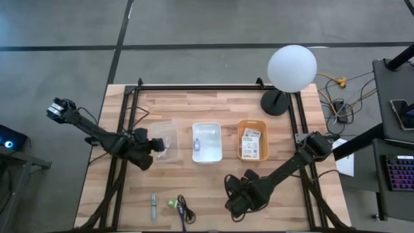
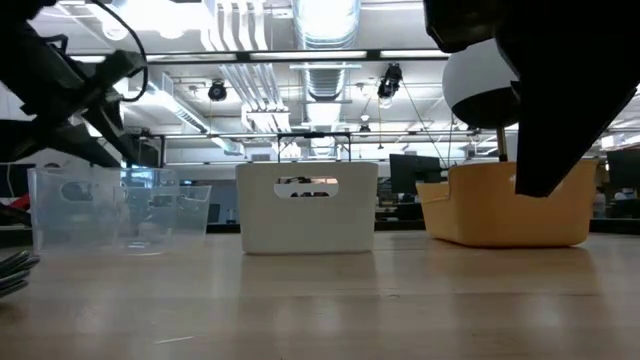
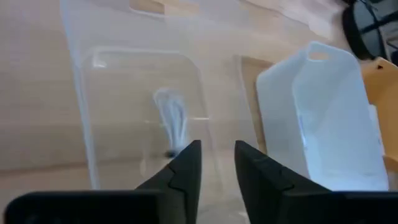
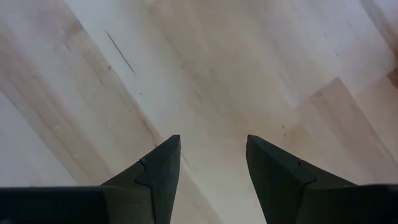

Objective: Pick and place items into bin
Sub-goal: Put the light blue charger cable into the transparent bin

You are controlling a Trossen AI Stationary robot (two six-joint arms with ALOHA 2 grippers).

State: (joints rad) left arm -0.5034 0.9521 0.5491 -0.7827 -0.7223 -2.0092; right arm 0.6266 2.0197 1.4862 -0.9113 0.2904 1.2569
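Three bins stand in a row mid-table: a clear one (image 1: 166,141), a white one (image 1: 207,142) and an orange one (image 1: 252,139). A pale string bundle (image 3: 173,121) lies on the clear bin's floor. White printed cards (image 1: 251,144) lie in the orange bin, and a small item (image 1: 197,145) lies in the white bin. A grey metal stick (image 1: 154,206), a tiny green piece (image 1: 172,203) and a black cable (image 1: 184,208) lie near the table's near edge. My left gripper (image 3: 217,158) hovers over the clear bin, slightly open and empty. My right gripper (image 4: 213,152) is open and empty above bare wood near the near edge (image 1: 231,197).
A lamp with a white globe (image 1: 292,68) stands on a black base (image 1: 276,102) at the far right corner. Black frame rails (image 1: 132,123) run along both sides of the table. Bare wood lies between the bins and the near edge.
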